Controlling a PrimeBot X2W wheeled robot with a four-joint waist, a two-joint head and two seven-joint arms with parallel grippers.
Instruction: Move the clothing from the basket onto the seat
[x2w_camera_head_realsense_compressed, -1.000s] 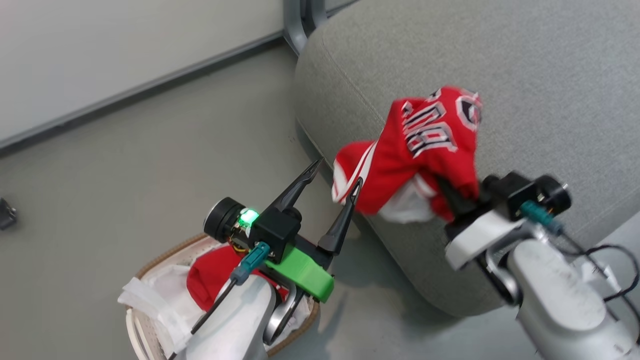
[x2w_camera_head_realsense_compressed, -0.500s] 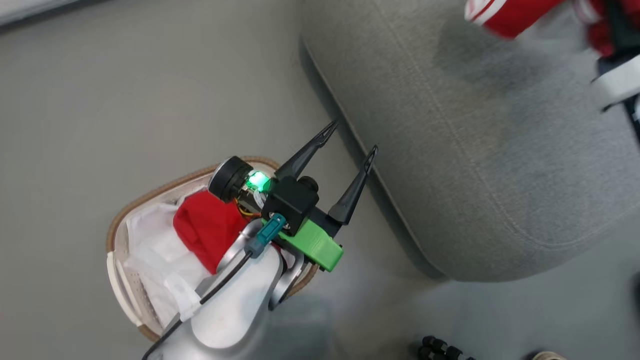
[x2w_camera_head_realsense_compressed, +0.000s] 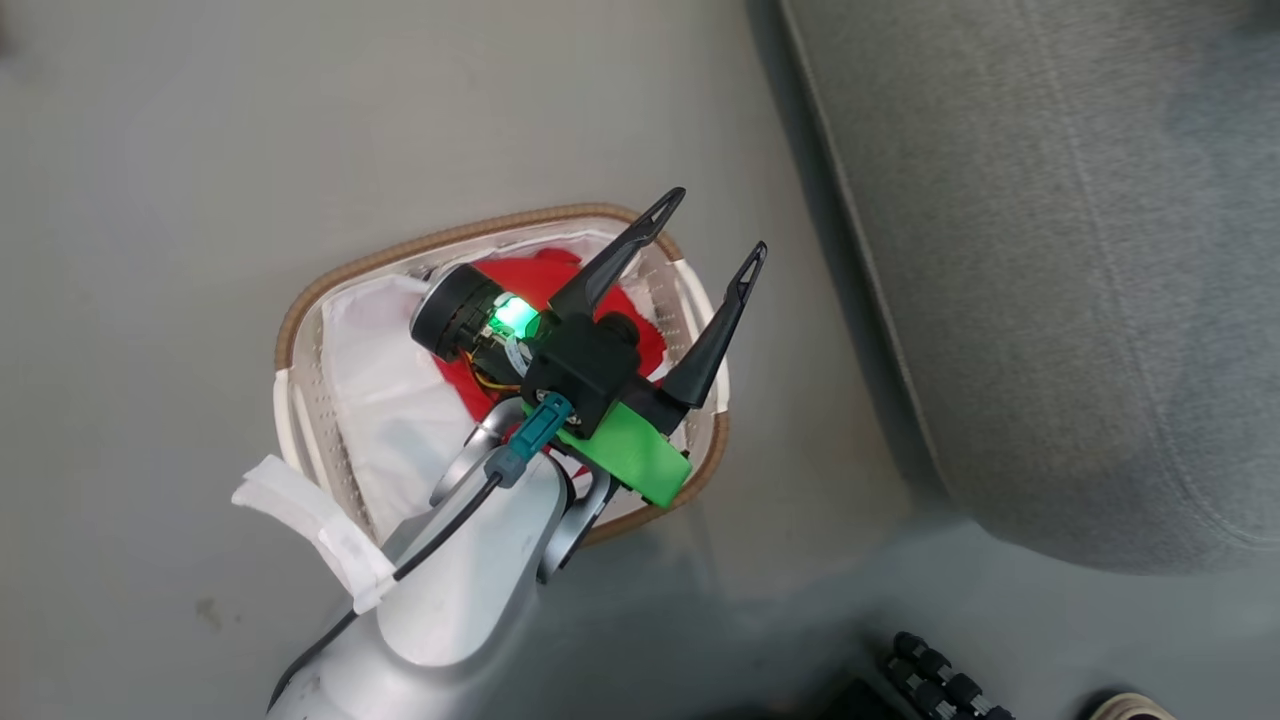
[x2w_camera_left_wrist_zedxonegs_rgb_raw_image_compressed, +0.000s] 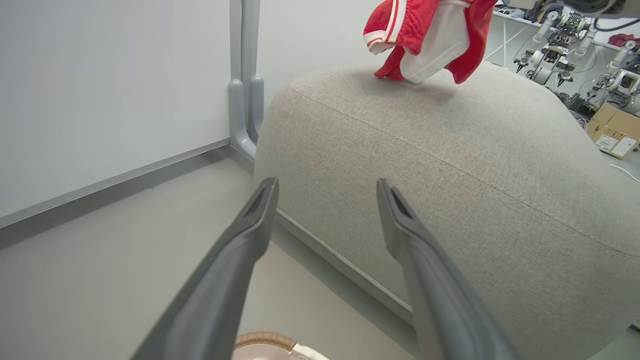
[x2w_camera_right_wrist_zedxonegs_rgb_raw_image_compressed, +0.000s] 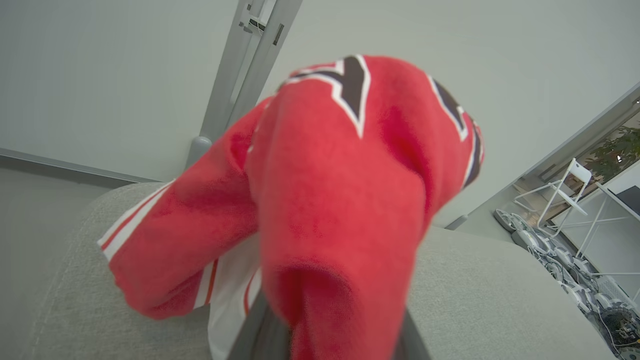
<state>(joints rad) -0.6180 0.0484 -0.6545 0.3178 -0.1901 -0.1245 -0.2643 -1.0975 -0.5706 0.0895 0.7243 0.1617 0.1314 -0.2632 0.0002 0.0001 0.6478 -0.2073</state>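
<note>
Grey floor (x2w_camera_head_realsense_compressed: 150, 150) separates basket (x2w_camera_head_realsense_compressed: 287, 330) from seat (x2w_camera_head_realsense_compressed: 1050, 250) edge; left tool (x2w_camera_head_realsense_compressed: 712, 222) spread above basket, right tool (x2w_camera_right_wrist_zedxonegs_rgb_raw_image_compressed: 331, 334) clamps jersey (x2w_camera_right_wrist_zedxonegs_rgb_raw_image_compressed: 340, 200).

Two red garments (x2w_camera_head_realsense_compressed: 545, 272) (jersey (x2w_camera_right_wrist_zedxonegs_rgb_raw_image_compressed: 340, 200) among them); one basket (x2w_camera_head_realsense_compressed: 305, 400); one seat (x2w_camera_head_realsense_compressed: 1050, 250); one white sheet (x2w_camera_head_realsense_compressed: 380, 400).

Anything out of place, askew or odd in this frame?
Nothing is spilled or damaged. The jersey hangs bunched over the seat, and its lowest fold appears to touch the seat. One oddity: a loose white tape tab sticks out from the cable on the left forearm, beside the basket.
</note>
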